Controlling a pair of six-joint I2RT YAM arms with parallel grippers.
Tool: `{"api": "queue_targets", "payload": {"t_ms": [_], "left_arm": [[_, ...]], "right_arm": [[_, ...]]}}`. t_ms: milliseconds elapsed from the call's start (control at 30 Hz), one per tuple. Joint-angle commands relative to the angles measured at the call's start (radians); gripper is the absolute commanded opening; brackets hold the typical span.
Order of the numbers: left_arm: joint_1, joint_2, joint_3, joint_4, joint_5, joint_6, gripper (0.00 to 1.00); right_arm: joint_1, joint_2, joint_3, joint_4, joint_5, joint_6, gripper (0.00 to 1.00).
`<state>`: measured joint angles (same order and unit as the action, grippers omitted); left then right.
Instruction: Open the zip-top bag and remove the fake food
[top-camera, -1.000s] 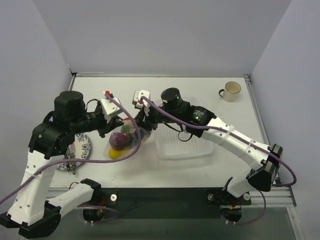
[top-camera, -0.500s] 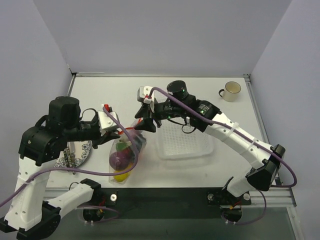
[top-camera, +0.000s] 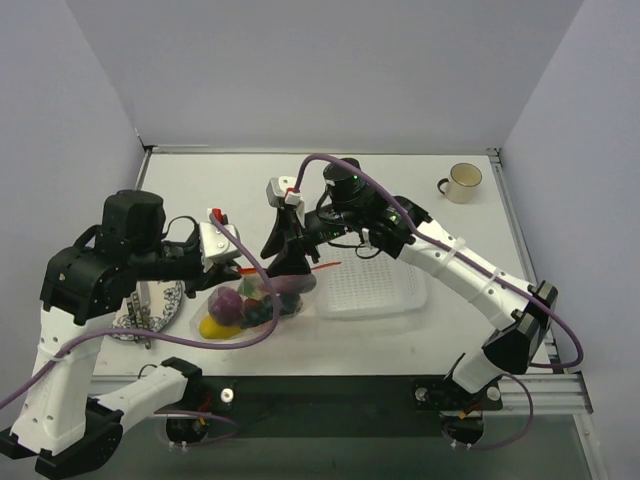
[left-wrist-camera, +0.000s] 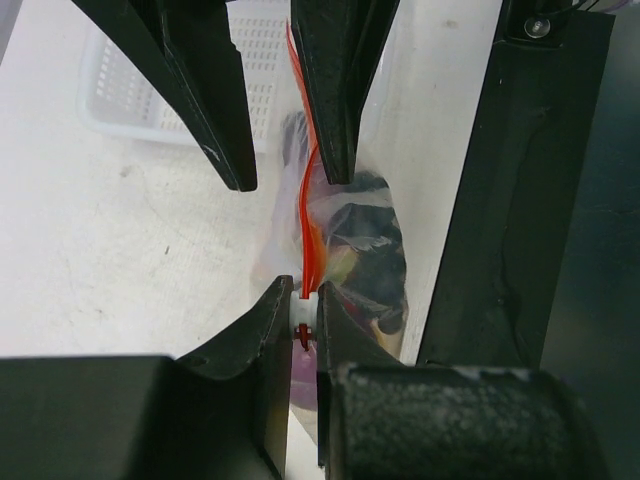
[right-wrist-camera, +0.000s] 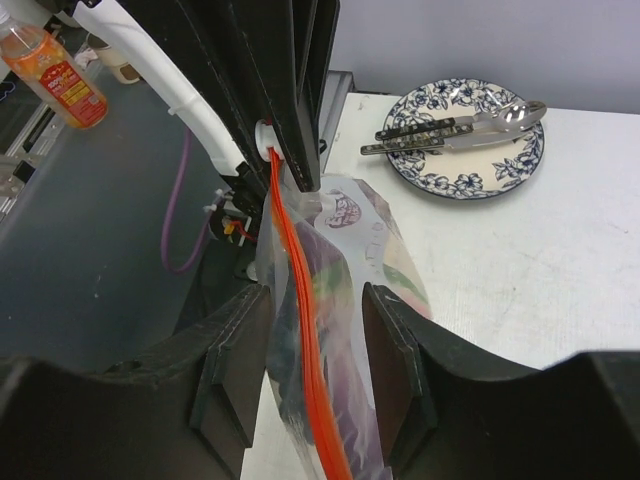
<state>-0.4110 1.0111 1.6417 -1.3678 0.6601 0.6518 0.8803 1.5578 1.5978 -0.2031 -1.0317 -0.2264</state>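
my left gripper (left-wrist-camera: 303, 300) was pinched shut on one end of the orange-red zip strip (left-wrist-camera: 310, 200) of the zip-top bag (top-camera: 262, 300). my right gripper (right-wrist-camera: 312, 300) had its jaws apart, with the strip and the bag's mouth running between them, not clamped as far as i could tell. the bag hung in the air over the white table (top-camera: 200, 190), between the blue patterned plate (right-wrist-camera: 440, 185) and the white mesh basket (top-camera: 370, 295), its mouth lifted toward both grippers. the clear film looked thin, crinkly and probably slippery, and light even when full, so i judged the stiffer strip the best place to take hold, one lip per gripper. inside the bag sat the fake food (top-camera: 240, 308): a purple eggplant (top-camera: 226, 303), a yellow piece (top-camera: 212, 326) and darker pieces i could not name. the plate held metal cutlery (right-wrist-camera: 460, 125). the visible part of the basket held nothing.
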Motion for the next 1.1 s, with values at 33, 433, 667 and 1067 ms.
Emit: {"api": "queue_targets", "payload": {"t_ms": [33, 433, 667, 1067], "left_arm": [[-0.003, 0.0, 0.063, -0.008, 0.07, 0.026, 0.0], [-0.003, 0.012, 0.063, -0.001, 0.07, 0.023, 0.0], [0.0, -0.08, -0.016, 0.277, -0.192, -0.263, 0.97], [0.011, -0.12, -0.245, 0.42, -0.057, -0.403, 0.89]], "right_arm": [[0.011, 0.028, 0.048, 0.021, -0.062, 0.009, 0.41], [0.0, 0.087, 0.097, 0.021, -0.062, 0.041, 0.0], [-0.021, 0.061, 0.116, 0.028, -0.019, 0.041, 0.0], [-0.021, 0.05, 0.133, 0.037, -0.018, 0.058, 0.0]]}}
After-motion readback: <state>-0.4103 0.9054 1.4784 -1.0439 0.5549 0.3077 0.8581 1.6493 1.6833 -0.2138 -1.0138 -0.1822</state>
